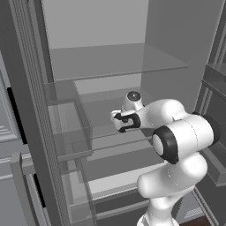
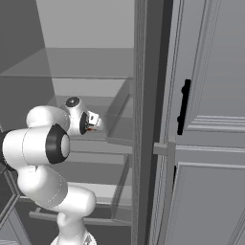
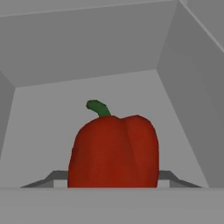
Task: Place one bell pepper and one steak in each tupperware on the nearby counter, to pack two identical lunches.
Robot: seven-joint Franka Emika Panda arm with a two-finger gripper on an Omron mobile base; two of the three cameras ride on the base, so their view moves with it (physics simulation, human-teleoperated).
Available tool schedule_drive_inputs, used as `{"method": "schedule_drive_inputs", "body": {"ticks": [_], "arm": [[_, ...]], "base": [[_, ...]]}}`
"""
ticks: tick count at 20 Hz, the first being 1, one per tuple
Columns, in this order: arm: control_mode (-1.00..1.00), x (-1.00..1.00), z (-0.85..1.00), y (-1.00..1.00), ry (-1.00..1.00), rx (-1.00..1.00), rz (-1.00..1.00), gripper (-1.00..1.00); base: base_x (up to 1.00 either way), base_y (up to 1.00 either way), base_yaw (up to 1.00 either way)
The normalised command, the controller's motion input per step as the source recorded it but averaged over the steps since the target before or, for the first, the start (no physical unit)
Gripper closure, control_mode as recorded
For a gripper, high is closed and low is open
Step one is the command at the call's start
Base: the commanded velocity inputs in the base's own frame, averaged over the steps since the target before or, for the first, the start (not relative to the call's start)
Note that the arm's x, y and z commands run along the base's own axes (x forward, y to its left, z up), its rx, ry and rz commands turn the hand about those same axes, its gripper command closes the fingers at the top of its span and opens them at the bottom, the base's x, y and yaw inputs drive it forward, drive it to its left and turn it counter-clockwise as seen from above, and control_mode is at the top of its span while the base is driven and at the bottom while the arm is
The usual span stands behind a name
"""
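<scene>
Early stage: claw (image 3: 113, 186) reaches into fridge shelf (image 1: 119, 62) around red bell pepper (image 3: 113, 151), grip unclear, cannot tell how far closed; packing apparently all ahead.

One red bell pepper (image 3: 113, 151) with one green stem (image 3: 98, 107).

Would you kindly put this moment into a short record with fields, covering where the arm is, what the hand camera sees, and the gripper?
setting: inside the grey fridge, door open
arm: reaching in over a fridge shelf
gripper: pointed into the fridge; finger tips either side of the pepper in the hand view
target: red bell pepper with green stem, upright, close ahead of the hand
grip: cannot tell whether the jaws are touching the pepper
</scene>
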Motion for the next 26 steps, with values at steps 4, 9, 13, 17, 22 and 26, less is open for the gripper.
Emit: {"method": "schedule_drive_inputs", "body": {"ticks": [4,9,13,17,22,26], "arm": [[-1.00,-0.44,0.02,0.00,-0.03,0.00,0.00,1.00],[-1.00,-1.00,0.49,0.00,-0.02,0.00,0.00,1.00],[-1.00,-1.00,0.97,0.00,0.01,0.01,0.00,1.00],[-1.00,-1.00,0.92,0.00,0.13,0.01,0.00,1.00],[-1.00,-1.00,0.46,-0.07,0.23,0.00,0.00,1.00],[-1.00,-1.00,0.16,-0.30,0.30,0.00,0.00,1.00]], "base": [[0.00,0.00,0.00],[0.00,0.00,0.00],[0.00,0.00,0.00],[0.00,0.00,0.00],[0.00,0.00,0.00],[0.00,0.00,0.00]]}}
